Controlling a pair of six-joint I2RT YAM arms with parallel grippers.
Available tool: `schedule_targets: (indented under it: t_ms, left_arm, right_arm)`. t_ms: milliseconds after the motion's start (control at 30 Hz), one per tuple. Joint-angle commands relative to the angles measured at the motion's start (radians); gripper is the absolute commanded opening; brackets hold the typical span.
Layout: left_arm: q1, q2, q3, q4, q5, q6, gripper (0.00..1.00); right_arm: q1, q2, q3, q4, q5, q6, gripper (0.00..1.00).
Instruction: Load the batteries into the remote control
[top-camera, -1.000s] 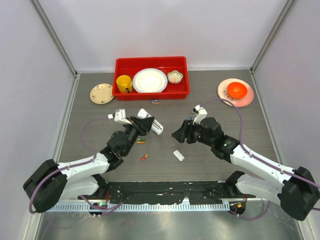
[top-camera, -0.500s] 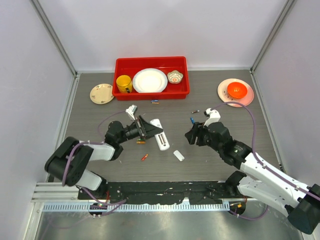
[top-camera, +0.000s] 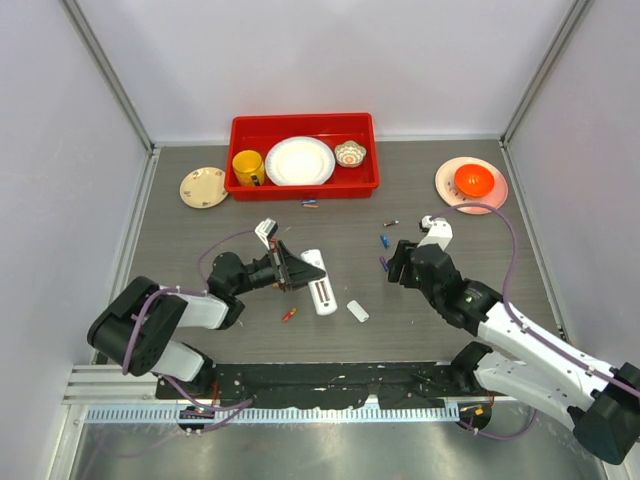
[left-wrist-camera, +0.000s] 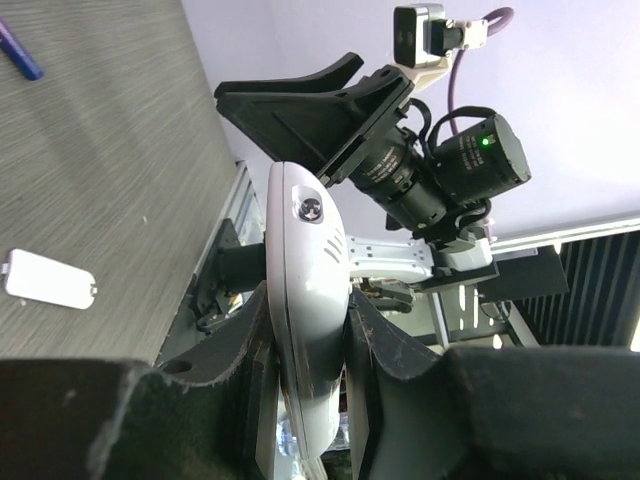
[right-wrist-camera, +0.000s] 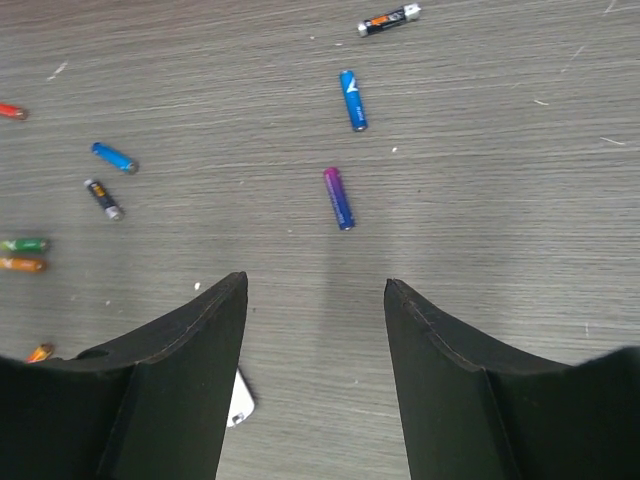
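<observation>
My left gripper (top-camera: 297, 272) is shut on the remote control (top-camera: 319, 283), a slim white bar gripped near one end, the rest pointing toward the table's front edge. In the left wrist view the remote control (left-wrist-camera: 305, 270) stands on edge between both fingers. My right gripper (top-camera: 394, 268) is open and empty, low over the table, right of the remote. Just ahead of its fingertips (right-wrist-camera: 232, 290) lie a purple battery (right-wrist-camera: 338, 198) and a blue battery (right-wrist-camera: 352, 99). Several more batteries lie scattered, among them a red one (top-camera: 288, 314) and a blue one (right-wrist-camera: 114, 157).
A small flat white piece (top-camera: 357, 311) lies near the remote's free end. A red tray (top-camera: 303, 186) with a yellow mug, a plate and a bowl stands at the back. A floral saucer (top-camera: 204, 187) is left of it. A pink plate with an orange bowl (top-camera: 472, 182) is at the back right.
My left gripper has brought the remote down and in toward the table's middle. My right gripper has drawn back to the right, away from the remote, and now hangs over the loose batteries.
</observation>
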Motion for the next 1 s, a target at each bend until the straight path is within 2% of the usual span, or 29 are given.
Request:
schedule_targets:
  t_ms: [0, 167, 233, 300, 567, 733, 967]
  left_arm:
    - [-0.025, -0.020, -0.021, 0.256, -0.058, 0.075, 0.00]
    - [-0.095, -0.093, -0.047, 0.256, -0.087, 0.176, 0.00]
    - [-0.101, -0.139, -0.065, 0.253, -0.118, 0.198, 0.00]
    - [-0.101, -0.178, -0.090, 0.243, -0.123, 0.213, 0.01]
    - [-0.101, -0.273, -0.177, 0.233, -0.182, 0.216, 0.00]
    - [-0.099, -0.325, -0.200, 0.131, -0.210, 0.239, 0.00]
    - [-0.101, -0.481, -0.213, -0.067, -0.247, 0.308, 0.00]
  right_arm:
    - [0.002, 0.081, 0.067, 0.035, 0.081, -0.030, 0.62]
    - [-0.001, 0.215, 0.169, -0.003, 0.082, -0.146, 0.54]
    - [-0.015, 0.287, 0.175, 0.026, 0.006, -0.156, 0.51]
    - [-0.015, 0.341, 0.175, 0.044, -0.048, -0.150, 0.51]
    - [-0.020, 0.493, 0.183, 0.092, -0.019, -0.176, 0.49]
    - [-0.032, 0.542, 0.184, 0.107, 0.023, -0.192, 0.46]
    - [-0.054, 0.620, 0.195, 0.171, -0.005, -0.188, 0.44]
